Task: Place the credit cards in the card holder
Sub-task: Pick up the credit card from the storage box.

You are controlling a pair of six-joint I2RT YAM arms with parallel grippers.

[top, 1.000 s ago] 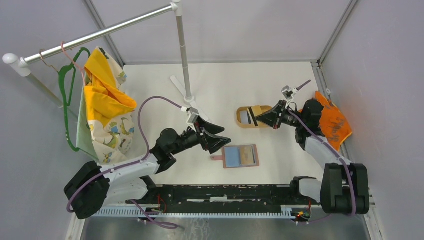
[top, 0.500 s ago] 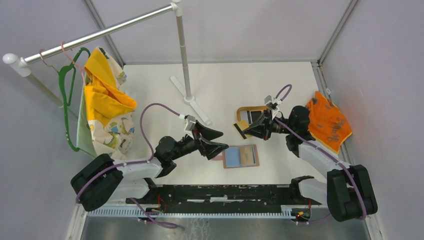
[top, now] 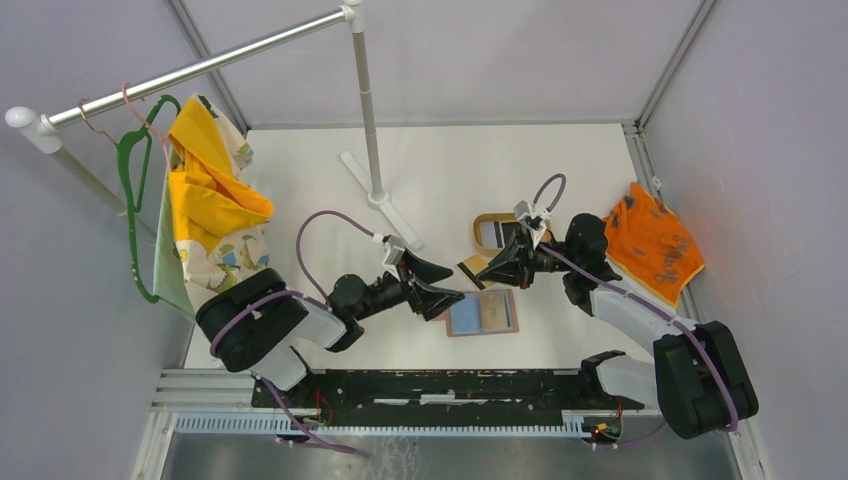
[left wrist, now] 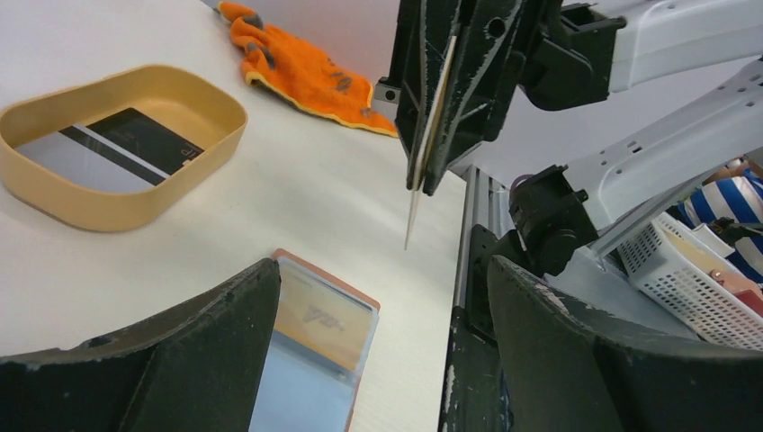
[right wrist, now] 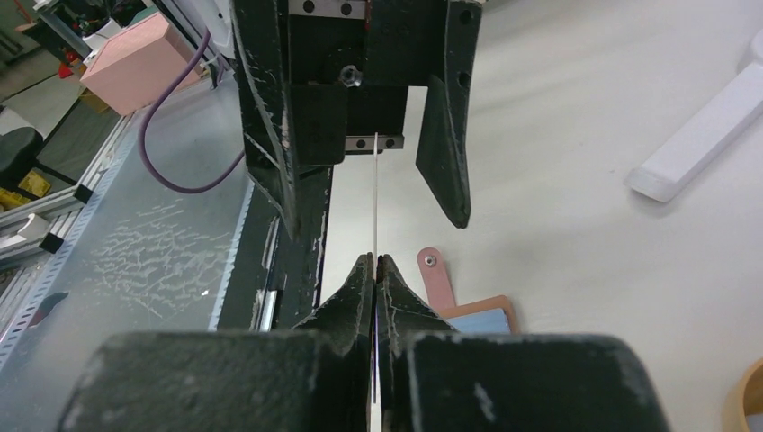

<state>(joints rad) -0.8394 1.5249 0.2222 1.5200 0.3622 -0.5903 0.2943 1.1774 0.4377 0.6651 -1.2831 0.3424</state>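
Facing each other well above the wallet [top: 483,313], the two grippers are hanging near the table's middle. The right gripper [top: 487,274] is pinching a card [top: 468,271] between fingers pressed tightly together. Both wrist views are catching this card edge-on, as a thin line, so its face and any print are being hidden. The left gripper [top: 456,283] is holding nothing, its fingers standing wide apart just beside the card's free end; whether the card is reaching between them cannot be told.

The wallet is lying open and flat on the table, showing a pale blue panel and a gold one. In the left wrist view a finger is cutting off its near part, and slanted writing on the gold panel is too blurred to read.

A white card with dark stripes [left wrist: 99,157] is lying inside the tan tray [left wrist: 135,202], its small corner print illegible. Dark marks on the orange cloth [top: 655,245] are equally unreadable. A white basket [left wrist: 688,288] is being cropped by the frame edge.
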